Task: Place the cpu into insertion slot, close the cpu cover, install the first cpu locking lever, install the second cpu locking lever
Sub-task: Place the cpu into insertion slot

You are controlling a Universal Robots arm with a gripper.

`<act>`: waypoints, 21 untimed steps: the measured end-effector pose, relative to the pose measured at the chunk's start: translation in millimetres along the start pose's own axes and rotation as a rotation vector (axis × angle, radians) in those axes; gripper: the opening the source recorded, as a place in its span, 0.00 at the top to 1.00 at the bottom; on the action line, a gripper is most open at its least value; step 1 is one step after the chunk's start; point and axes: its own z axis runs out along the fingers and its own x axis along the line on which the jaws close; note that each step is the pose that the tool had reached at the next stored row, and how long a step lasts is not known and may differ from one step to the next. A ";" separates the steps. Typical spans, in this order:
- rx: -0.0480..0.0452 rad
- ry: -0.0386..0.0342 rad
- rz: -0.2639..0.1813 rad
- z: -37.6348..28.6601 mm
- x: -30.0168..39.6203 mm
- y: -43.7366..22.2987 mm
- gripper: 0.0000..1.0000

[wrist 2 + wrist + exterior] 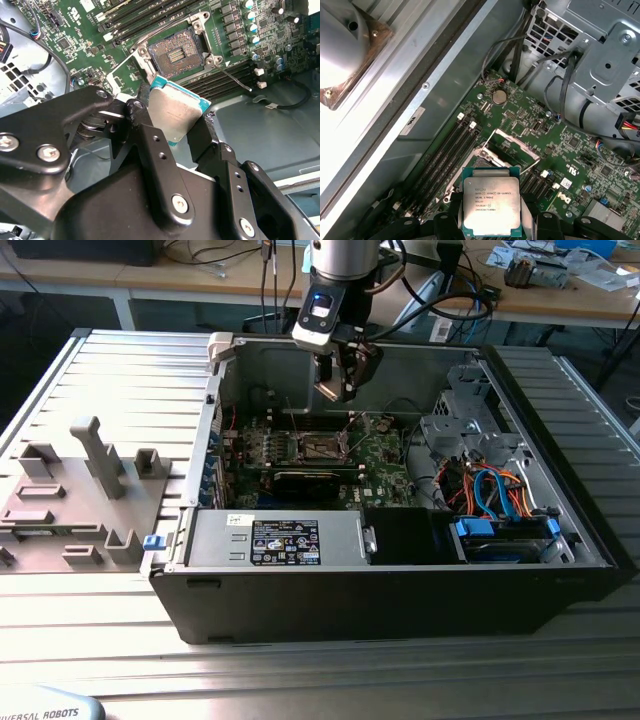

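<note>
Tool [174, 131] is clamping the cpu [491, 207] by two opposite edges, holding it above the uncovered insertion slot [175, 52] on the motherboard [555, 150], and the chip is looking light, stiff and fragile, so an edge grip clear of its underside is likely suiting it.

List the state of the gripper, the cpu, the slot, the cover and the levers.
gripper: shut on the cpu.
cpu: held above the board, not yet in the slot.
insertion slot: uncovered, empty.
cpu cover: swung up, open.
locking lever: unlatched, swung free.
</note>
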 end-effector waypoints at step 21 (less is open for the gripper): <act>-0.0002 -0.0011 0.012 0.6 0.0 -0.1 0.46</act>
